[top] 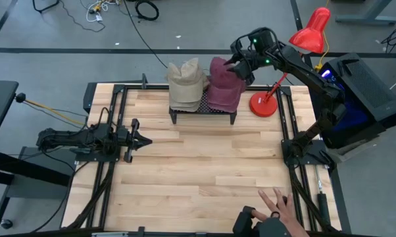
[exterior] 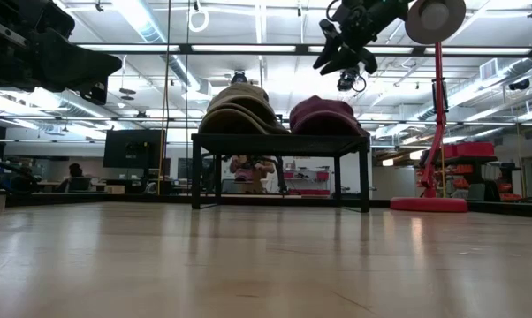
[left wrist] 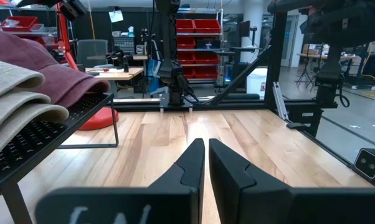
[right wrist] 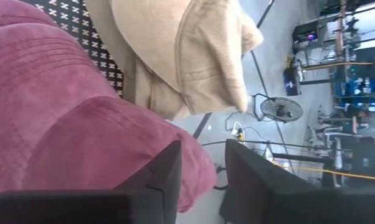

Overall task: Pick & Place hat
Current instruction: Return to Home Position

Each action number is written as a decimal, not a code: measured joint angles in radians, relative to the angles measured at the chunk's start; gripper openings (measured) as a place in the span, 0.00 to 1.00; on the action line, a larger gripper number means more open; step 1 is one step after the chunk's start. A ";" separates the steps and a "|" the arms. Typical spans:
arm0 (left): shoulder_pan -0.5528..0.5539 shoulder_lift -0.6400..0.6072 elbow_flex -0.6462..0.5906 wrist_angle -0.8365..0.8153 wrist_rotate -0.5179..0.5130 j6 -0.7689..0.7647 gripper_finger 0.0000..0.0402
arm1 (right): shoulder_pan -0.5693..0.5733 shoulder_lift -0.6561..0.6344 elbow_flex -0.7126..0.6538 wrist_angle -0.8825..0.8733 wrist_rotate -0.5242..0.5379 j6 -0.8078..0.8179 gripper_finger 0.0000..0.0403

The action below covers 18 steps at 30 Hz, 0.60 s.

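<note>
So: right gripper [top: 232,64] hangs just above the red caps [top: 223,92] on the shelf [top: 204,113], jaws apart, apparently empty; left gripper [top: 147,139] closed, well away.

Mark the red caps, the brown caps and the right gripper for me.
red caps [top: 223,93]: high view, on the top cap's crown.
brown caps [top: 185,84]: high view, on the top cap's crown.
right gripper [right wrist: 203,158]: right wrist view, midway between its fingertips, above the red caps.
</note>
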 joint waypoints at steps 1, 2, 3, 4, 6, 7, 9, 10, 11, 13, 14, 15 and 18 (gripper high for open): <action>0.000 0.000 0.000 0.000 0.000 0.000 0.07 | 0.000 0.000 0.000 0.007 0.000 0.000 0.32; 0.000 0.000 0.000 0.000 0.000 0.000 0.07 | 0.000 0.000 0.000 0.014 0.000 0.000 0.33; 0.000 0.000 0.000 0.000 0.000 0.000 0.07 | 0.000 0.000 0.000 0.023 0.000 0.000 0.34; 0.000 0.000 0.000 0.000 0.000 0.000 0.07 | 0.002 0.000 0.000 0.032 0.000 0.000 0.34; 0.000 0.000 0.000 0.000 0.000 0.000 0.07 | 0.005 0.000 0.000 0.043 0.000 0.000 0.35; 0.000 0.000 0.000 0.000 0.000 0.000 0.07 | 0.007 0.000 0.000 0.047 0.000 0.000 0.35; 0.000 0.000 0.000 0.000 0.000 0.000 0.07 | 0.013 0.000 0.000 0.054 0.000 0.000 0.35; 0.000 0.000 0.000 0.000 0.000 0.000 0.07 | 0.016 -0.001 0.000 0.058 0.000 0.000 0.35; 0.000 0.000 0.000 0.000 0.000 0.000 0.07 | 0.018 -0.003 0.000 0.058 0.000 0.000 0.35; 0.000 0.000 0.000 0.000 0.000 0.000 0.07 | 0.027 -0.007 0.000 0.058 0.000 0.003 0.35; 0.000 0.000 0.000 0.000 0.000 0.000 0.07 | 0.032 -0.011 0.000 0.057 0.000 0.014 0.35; 0.000 0.000 0.000 0.000 0.000 0.000 0.07 | 0.037 -0.014 0.000 0.057 0.000 0.037 0.35; 0.000 0.000 0.000 0.000 0.000 0.000 0.07 | 0.061 -0.025 0.000 0.056 0.000 0.141 0.35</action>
